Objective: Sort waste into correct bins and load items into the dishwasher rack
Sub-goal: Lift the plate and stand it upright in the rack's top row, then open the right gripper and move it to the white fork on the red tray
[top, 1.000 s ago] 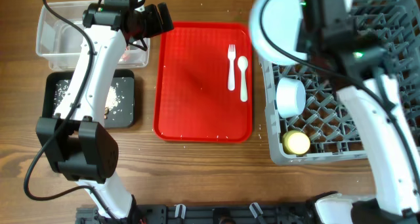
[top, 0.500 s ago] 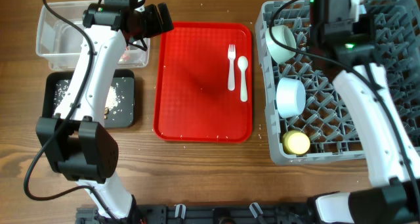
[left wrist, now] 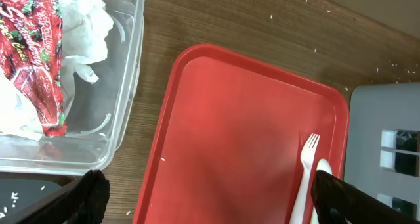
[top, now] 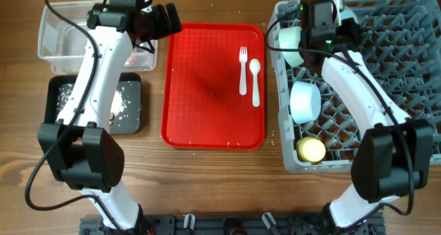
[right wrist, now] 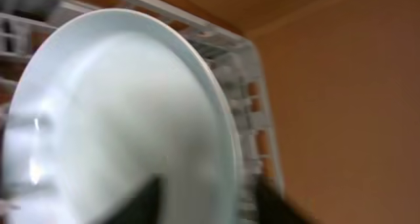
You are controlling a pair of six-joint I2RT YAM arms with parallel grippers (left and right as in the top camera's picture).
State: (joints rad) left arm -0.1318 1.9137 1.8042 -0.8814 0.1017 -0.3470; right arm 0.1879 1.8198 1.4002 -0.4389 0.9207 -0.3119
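My right gripper (right wrist: pixel 211 199) is at the back left corner of the grey dishwasher rack (top: pixel 393 97). It is open, its blurred dark fingers (right wrist: pixel 275 203) on either side of the rim of the pale blue plate (right wrist: pixel 118 119), which stands on edge in the rack. Two pale bowls (top: pixel 293 43) (top: pixel 304 100) and the yellow cup (top: pixel 311 149) sit along the rack's left side. The white fork (top: pixel 242 69) and spoon (top: pixel 255 80) lie on the red tray (top: pixel 207 90). My left gripper (left wrist: pixel 210 191) hangs wide open over the tray's back left corner.
The clear tub (left wrist: pixel 128 86) at the back left holds the red wrapper (left wrist: pixel 36 60) and a crumpled napkin (left wrist: pixel 82 27). The black tray (top: pixel 55 90) in front of it holds pale crumbs. Bare wood runs along the table's front.
The right arm has brought the plate down from high near the camera into the rack's back left corner, and its jaws have opened. The left arm has not moved.
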